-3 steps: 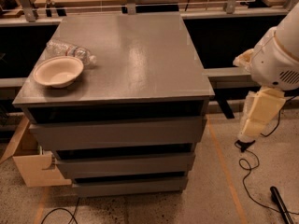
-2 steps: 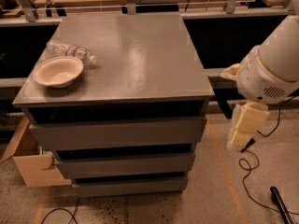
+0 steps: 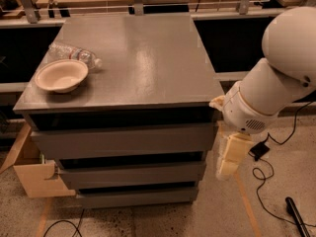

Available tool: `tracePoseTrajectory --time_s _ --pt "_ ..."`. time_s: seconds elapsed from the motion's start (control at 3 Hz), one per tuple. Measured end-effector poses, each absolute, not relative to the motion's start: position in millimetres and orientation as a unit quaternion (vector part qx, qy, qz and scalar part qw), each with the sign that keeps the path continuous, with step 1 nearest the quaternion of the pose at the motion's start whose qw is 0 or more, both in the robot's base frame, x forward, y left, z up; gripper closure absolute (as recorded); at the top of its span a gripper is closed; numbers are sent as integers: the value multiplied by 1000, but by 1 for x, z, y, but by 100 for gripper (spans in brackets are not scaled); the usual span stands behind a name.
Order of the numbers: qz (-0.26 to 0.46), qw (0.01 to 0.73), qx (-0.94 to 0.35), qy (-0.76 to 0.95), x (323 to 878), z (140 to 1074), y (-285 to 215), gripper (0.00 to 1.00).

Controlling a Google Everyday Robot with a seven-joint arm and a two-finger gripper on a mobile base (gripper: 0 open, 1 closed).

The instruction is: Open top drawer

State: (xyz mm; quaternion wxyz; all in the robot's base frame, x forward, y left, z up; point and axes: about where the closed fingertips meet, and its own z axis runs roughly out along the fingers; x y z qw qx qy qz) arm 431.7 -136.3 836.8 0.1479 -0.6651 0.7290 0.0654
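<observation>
A grey cabinet [image 3: 133, 58] holds three handle-less drawer fronts. The top drawer [image 3: 123, 141] is the tallest front. It sits flush with the cabinet, with a dark gap above it. My white arm [image 3: 276, 83] reaches in from the right. My cream-coloured gripper [image 3: 226, 171] hangs pointing down just right of the cabinet's front right corner, level with the top and middle drawer fronts. It stands beside the cabinet and holds nothing that I can see.
A beige bowl [image 3: 61, 75] and a lying plastic bottle [image 3: 74, 54] sit on the cabinet top at the left. A cardboard box [image 3: 34, 177] stands on the floor at the left. Black cables [image 3: 266, 186] lie on the floor at the right. Workbenches run behind.
My arm and gripper have moved left and down, from well right of the cabinet to close beside its front right corner. The drawers have not moved.
</observation>
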Motion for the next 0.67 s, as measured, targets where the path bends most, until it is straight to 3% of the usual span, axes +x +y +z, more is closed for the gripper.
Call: tracePoseTrajectory --time_s 0.67 --pt "69 120 -681 720 441 764 -115 0"
